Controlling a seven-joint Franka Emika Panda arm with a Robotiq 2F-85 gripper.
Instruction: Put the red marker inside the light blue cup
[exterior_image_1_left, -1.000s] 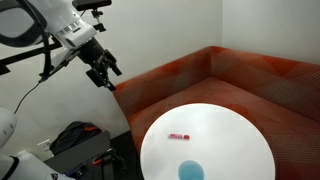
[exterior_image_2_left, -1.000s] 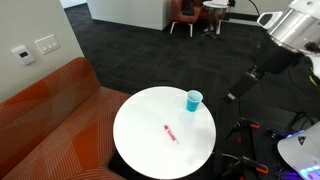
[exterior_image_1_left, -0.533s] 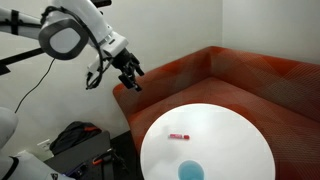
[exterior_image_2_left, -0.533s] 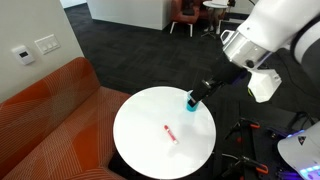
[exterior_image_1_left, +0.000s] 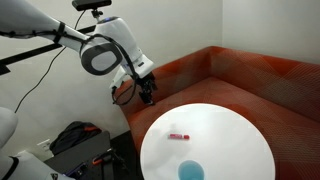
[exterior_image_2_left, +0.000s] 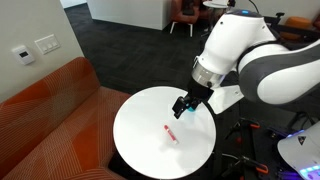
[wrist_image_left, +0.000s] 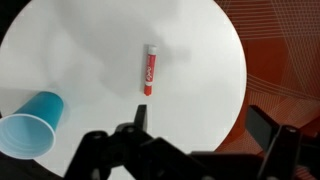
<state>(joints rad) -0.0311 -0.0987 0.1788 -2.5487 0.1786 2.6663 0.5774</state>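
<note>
The red marker lies flat near the middle of the round white table; it shows in both exterior views. The light blue cup stands upright near the table's rim. In an exterior view the arm hides it. My gripper is open and empty. It hangs above the table's edge, apart from the marker and the cup.
An orange-red corner sofa wraps around the table and shows past the rim in the wrist view. A dark bag lies on the floor by the wall. Dark carpet lies beyond the table.
The arm has swung in from outside the table, and my gripper now hangs over the table's edge, nearer the marker. The marker and cup have not moved.
</note>
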